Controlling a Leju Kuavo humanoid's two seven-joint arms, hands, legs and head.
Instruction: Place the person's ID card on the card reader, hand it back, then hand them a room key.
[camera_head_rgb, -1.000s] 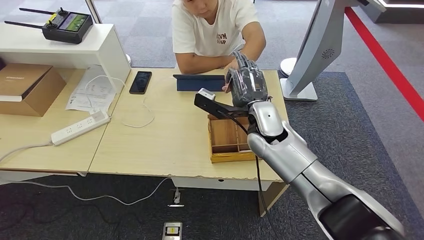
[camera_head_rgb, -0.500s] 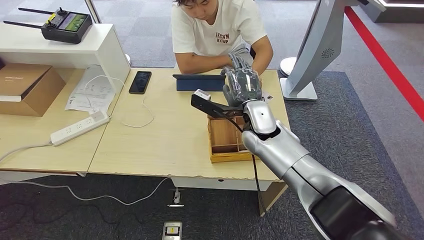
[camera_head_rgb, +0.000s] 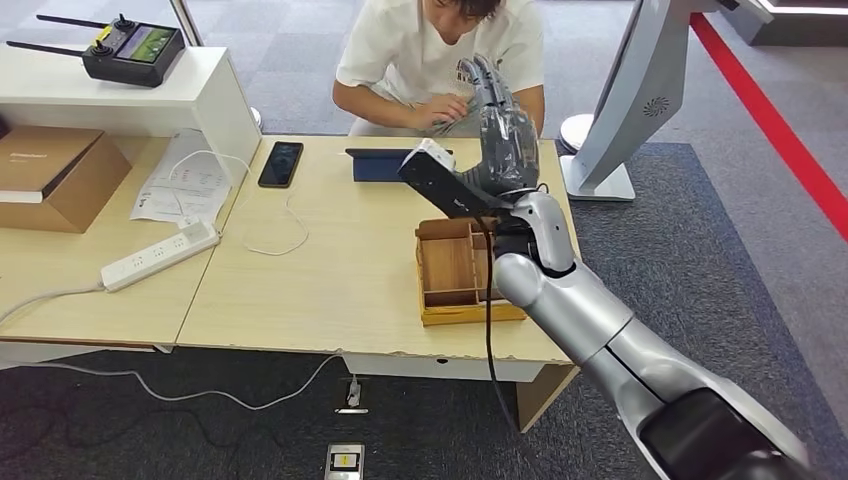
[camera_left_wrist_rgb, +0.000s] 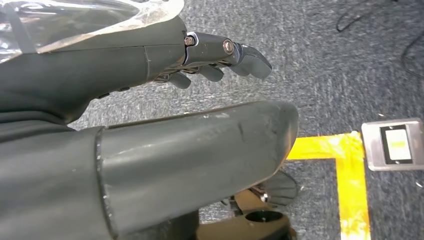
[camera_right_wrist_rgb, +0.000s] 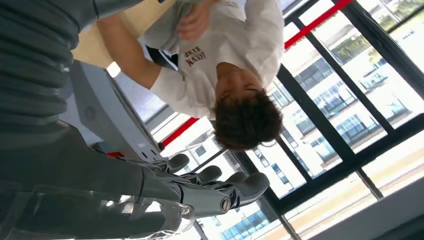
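My right hand (camera_head_rgb: 503, 135) is raised above the far edge of the table (camera_head_rgb: 330, 290), fingers stretched out toward the person (camera_head_rgb: 430, 45) sitting behind it. In the right wrist view the right hand (camera_right_wrist_rgb: 200, 192) has straight fingers with nothing between them. The person's hand (camera_head_rgb: 442, 108) is well away from my fingertips; I cannot tell whether it holds a card. The dark blue flat card reader (camera_head_rgb: 385, 163) lies on the table below my hand. A wooden compartment box (camera_head_rgb: 455, 275) sits under my forearm. My left hand (camera_left_wrist_rgb: 215, 55) hangs over the carpet, holding nothing.
A black phone (camera_head_rgb: 281, 163), a white cable, papers (camera_head_rgb: 185, 180) and a power strip (camera_head_rgb: 160, 255) lie on the table's left side. A cardboard box (camera_head_rgb: 50, 175) and a white shelf with a controller (camera_head_rgb: 133, 50) stand further left. A white stand (camera_head_rgb: 625, 110) rises at the right.
My right hand has lifted from well above the table near the card reader up toward the person's chest. The person has leaned forward and drawn a hand back from my hand.
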